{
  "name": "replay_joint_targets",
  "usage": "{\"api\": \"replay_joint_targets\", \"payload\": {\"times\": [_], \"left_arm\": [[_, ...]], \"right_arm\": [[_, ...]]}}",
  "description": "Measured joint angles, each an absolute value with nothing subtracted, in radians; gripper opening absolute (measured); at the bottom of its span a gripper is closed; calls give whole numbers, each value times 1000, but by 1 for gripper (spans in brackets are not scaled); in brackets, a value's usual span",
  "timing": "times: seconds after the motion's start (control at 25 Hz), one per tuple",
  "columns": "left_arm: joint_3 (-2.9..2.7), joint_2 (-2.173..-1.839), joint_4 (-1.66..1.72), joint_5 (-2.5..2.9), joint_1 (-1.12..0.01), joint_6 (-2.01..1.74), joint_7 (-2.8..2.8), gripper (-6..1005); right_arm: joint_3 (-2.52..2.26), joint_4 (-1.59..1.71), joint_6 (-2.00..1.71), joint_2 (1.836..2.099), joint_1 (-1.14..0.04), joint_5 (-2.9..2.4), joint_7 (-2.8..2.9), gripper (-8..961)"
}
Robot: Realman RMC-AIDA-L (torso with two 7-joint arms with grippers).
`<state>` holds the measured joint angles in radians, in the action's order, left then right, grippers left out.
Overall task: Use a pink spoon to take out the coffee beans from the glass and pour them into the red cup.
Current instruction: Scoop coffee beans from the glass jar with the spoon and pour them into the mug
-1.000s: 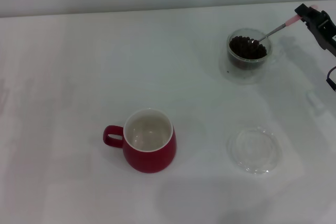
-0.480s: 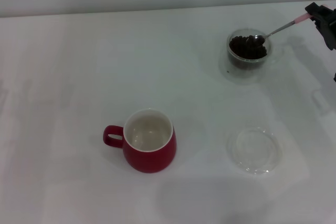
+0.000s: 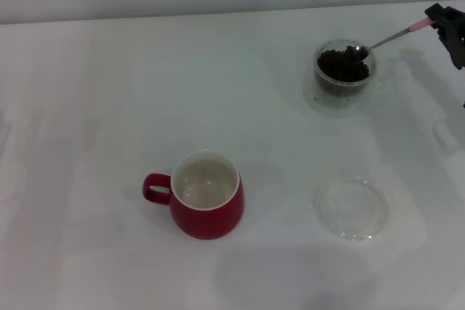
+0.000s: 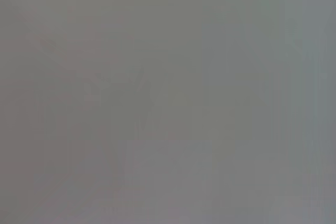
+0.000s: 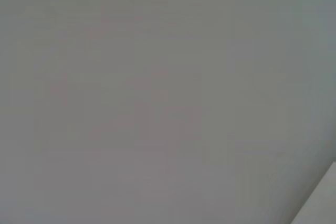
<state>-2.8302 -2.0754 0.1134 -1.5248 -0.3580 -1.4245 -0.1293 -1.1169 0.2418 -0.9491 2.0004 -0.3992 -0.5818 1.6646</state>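
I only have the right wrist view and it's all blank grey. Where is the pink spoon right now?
Observer: The right hand holds the pink spoon by its handle end, bowl at the glass rim over the coffee beans.
Operator: Anything in the red cup?
Observer: No beans; the red cup shows only its white inside.
Operator: Anything else nearby?
Observer: A flat clear dish sits to the cup's right, nearer the robot than the glass.
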Motion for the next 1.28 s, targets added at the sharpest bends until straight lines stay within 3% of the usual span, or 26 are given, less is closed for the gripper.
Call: {"api": "replay_joint_targets", "payload": {"times": [0.24, 1.28], "left_arm": [[-2830, -2075, 112, -1525, -359, -1424, -130, 895], [-2830, -2076, 101, -1525, -352, -1422, -142, 893]], "right_arm": [[-1127, 242, -953, 1984, -398, -593, 1727, 152], [-1194, 249, -1095, 1958, -404, -703, 1895, 155]]}}
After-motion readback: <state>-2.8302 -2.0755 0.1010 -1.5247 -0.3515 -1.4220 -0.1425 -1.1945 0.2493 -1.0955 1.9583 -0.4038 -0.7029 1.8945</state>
